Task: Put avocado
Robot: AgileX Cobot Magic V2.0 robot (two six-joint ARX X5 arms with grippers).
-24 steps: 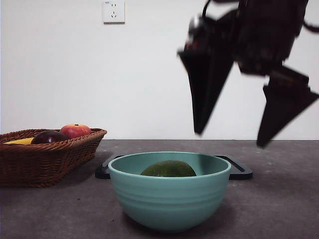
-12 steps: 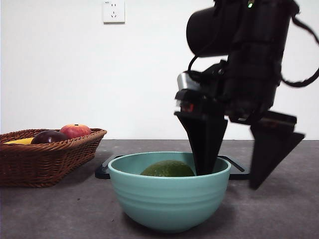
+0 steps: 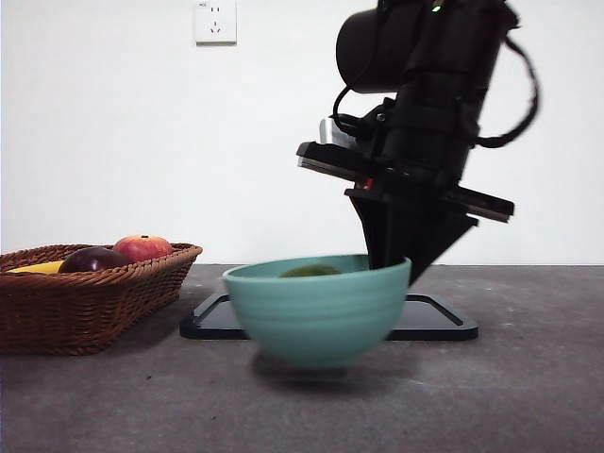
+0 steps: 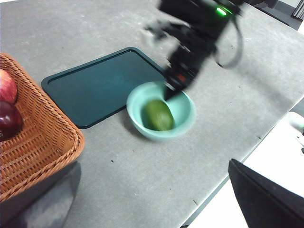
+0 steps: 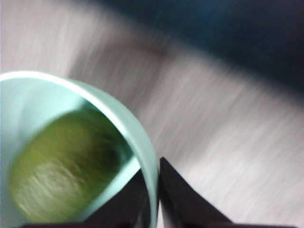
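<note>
The dark green avocado (image 3: 310, 271) (image 4: 158, 115) (image 5: 61, 166) lies inside a teal bowl (image 3: 316, 316) (image 4: 183, 124) (image 5: 118, 118). My right gripper (image 3: 392, 264) (image 4: 173, 88) (image 5: 154, 164) is shut on the bowl's rim, one jaw inside and one outside. The bowl hangs tilted, just above the table, with a shadow under it. My left gripper (image 4: 153, 163) is open, high above the table's near edge and far from the bowl.
A dark tray (image 3: 434, 316) (image 4: 95, 85) lies right behind the bowl. At the left a wicker basket (image 3: 85, 293) (image 4: 38, 137) holds a red apple (image 3: 143, 247) (image 4: 5, 85), a dark purple fruit (image 3: 92, 259) (image 4: 8, 121) and something yellow (image 3: 40, 268).
My right gripper came down a little, open, onto the bowl's right rim and shut on it. The bowl has since risen off the table and tilted.
</note>
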